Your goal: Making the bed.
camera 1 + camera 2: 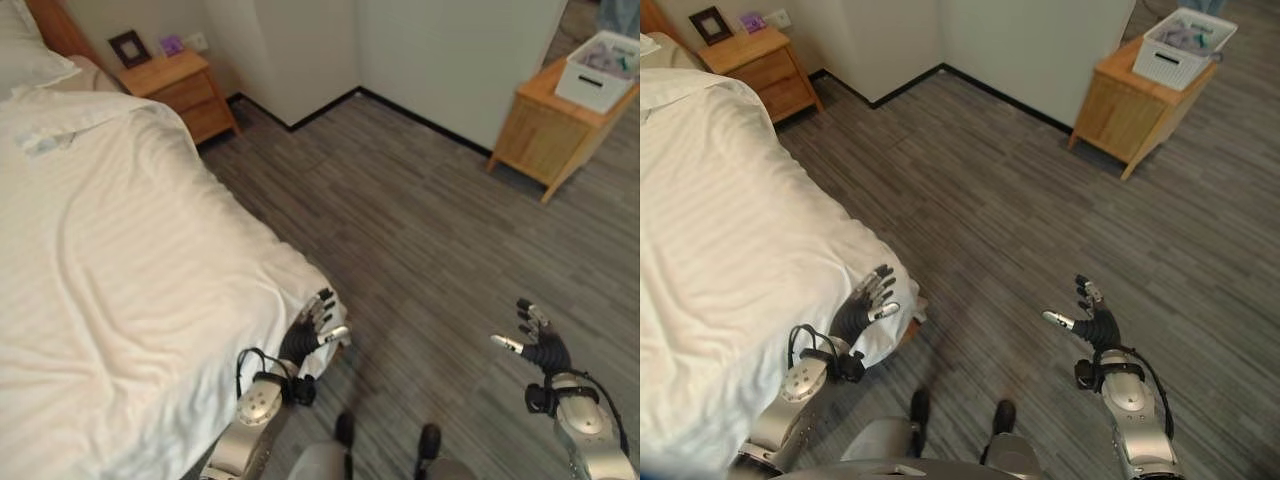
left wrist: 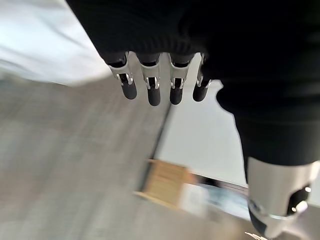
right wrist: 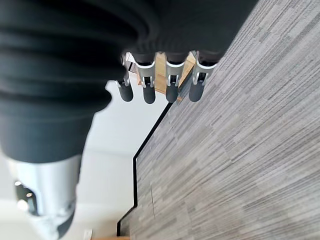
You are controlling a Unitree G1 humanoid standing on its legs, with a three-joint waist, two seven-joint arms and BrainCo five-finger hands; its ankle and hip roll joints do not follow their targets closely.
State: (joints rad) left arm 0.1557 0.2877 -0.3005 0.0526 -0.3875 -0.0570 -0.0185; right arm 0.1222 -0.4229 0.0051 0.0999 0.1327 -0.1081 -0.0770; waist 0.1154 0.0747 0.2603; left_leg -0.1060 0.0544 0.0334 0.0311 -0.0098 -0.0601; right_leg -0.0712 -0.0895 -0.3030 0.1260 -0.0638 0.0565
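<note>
The bed (image 1: 120, 270), under its white cover, fills the left of the scene, its long axis running near to far. The left hand (image 1: 312, 327), fingers spread and empty, hovers at its near right corner; the right hand (image 1: 535, 338), equally spread, hangs well apart over the floor (image 1: 420, 220).

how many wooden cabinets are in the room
2. One light wooden bedside cabinet stands by the head of the white-covered bed; another light wooden cabinet stands against the far wall, carrying a white plastic basket. Others may be out of view.
</note>
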